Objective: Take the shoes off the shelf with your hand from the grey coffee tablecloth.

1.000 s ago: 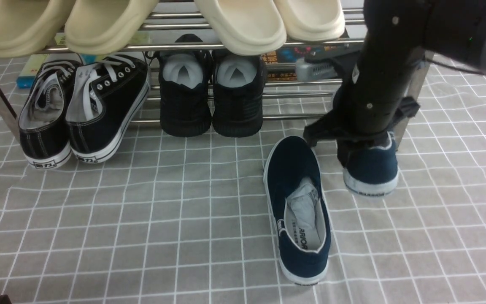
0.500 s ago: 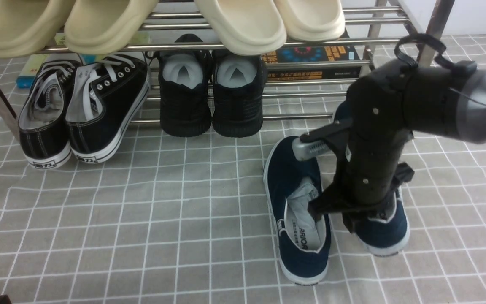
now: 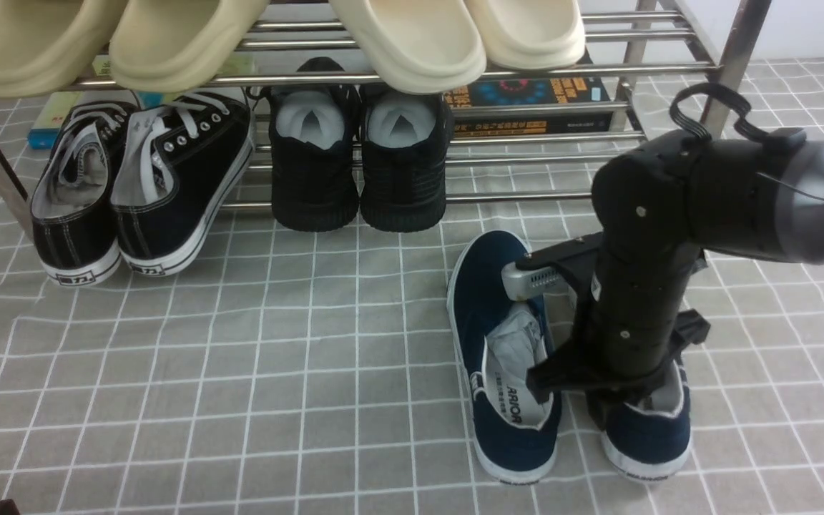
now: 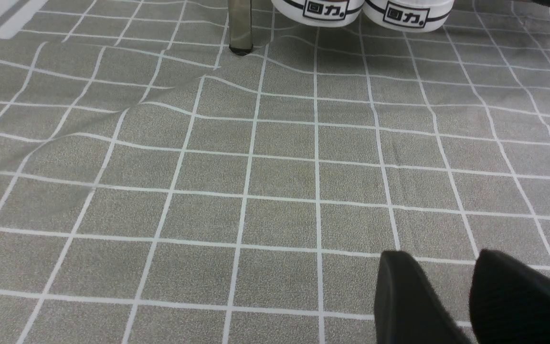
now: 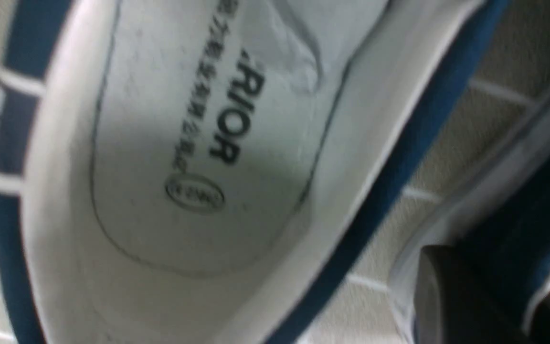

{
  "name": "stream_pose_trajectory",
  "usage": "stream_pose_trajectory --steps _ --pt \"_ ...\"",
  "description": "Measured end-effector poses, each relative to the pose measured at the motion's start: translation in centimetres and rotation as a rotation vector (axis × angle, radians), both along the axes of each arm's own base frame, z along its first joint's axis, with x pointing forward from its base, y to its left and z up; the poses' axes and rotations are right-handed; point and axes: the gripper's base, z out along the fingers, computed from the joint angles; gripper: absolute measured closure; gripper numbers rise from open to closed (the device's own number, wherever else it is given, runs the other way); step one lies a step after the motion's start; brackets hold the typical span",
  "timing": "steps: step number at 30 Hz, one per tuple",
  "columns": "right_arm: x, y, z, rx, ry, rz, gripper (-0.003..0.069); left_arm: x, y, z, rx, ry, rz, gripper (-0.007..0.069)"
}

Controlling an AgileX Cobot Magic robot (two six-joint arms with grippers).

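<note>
Black fingers of the right gripper (image 5: 494, 274) stand to either side of the navy canvas side of one slip-on (image 3: 646, 436), the one farther to the right; a strip of its upper and pale trim shows between them; whether they pinch it or have let go cannot be told from these views. The black right arm (image 3: 641, 265), with its silver-grey segment and looped cable, reaches in from the right and hides much of that shoe; the shoe's heel, white rubber edge and part of its opening show at the grey tablecloth (image 3: 326, 372).

Just beside it, to the left, lies the other navy slip-on (image 3: 505, 408), sole down on the cloth, toe towards the rack and heel towards the camera; crumpled paper fills its front, and part of the dark brand lettering shows on the insole; the arm's pale grey bracket (image 3: 530, 280) overlaps its upper in the front view.

Beyond them stands the steel shoe rack (image 3: 519, 196); its lower tier holds black lace-up sneakers (image 3: 136, 186) at the left and all-black shoes (image 3: 358, 164) in the middle; cream clogs (image 3: 276, 39) sit on the upper tier; an orange-and-black book or box (image 3: 533, 107) shows behind the bars, and something blue and yellow-green (image 3: 51, 118) behind the sneakers.

The left gripper (image 4: 444, 255) is over bare cloth, its tips apart with fabric visible between them.
</note>
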Motion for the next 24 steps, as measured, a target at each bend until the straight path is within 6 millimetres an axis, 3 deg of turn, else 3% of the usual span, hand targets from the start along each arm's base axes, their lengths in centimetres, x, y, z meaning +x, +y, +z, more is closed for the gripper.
stream_pose_trajectory --steps 3,7,11,14,16,17,18,21,22,24 --pt "-0.1 0.0 0.8 -0.005 0.010 0.003 0.0507 0.0 0.0 0.0 0.000 0.000 0.000 0.0384" --pt "0.2 0.2 5.1 0.044 -0.062 0.017 0.0314 0.0 0.0 0.0 0.000 0.000 0.000 0.0384" --pt "-0.7 -0.4 8.7 0.100 -0.156 0.047 0.0256 0.0 0.0 0.0 0.000 0.000 0.000 0.0384" --pt "-2.7 -1.6 12.4 0.155 -0.235 0.054 0.0304 0.0 0.0 0.0 0.000 0.000 0.000 0.0384" --pt "-4.7 -2.9 14.9 0.195 -0.300 0.056 0.0377 0.0 0.0 0.0 0.000 0.000 0.000 0.0384" --pt "-5.0 -3.1 14.8 0.193 -0.297 0.057 0.0396 0.0 0.0 0.0 0.000 0.000 0.000 0.0384" --pt "-7.0 -4.5 16.0 0.208 -0.335 0.062 0.0477 0.0 0.0 0.0 0.000 0.000 0.000 0.0384" --pt "-11.2 -7.6 16.6 0.232 -0.464 0.087 0.0628 0.0 0.0 0.0 0.000 0.000 0.000 0.0384" --pt "-11.1 -7.5 16.3 0.231 -0.467 0.088 0.0636 0.0 0.0 0.0 0.000 0.000 0.000 0.0384" --pt "-13.3 -9.1 15.3 0.350 -0.700 0.081 0.0673 0.0 0.0 0.0 0.000 0.000 0.000 0.0384"
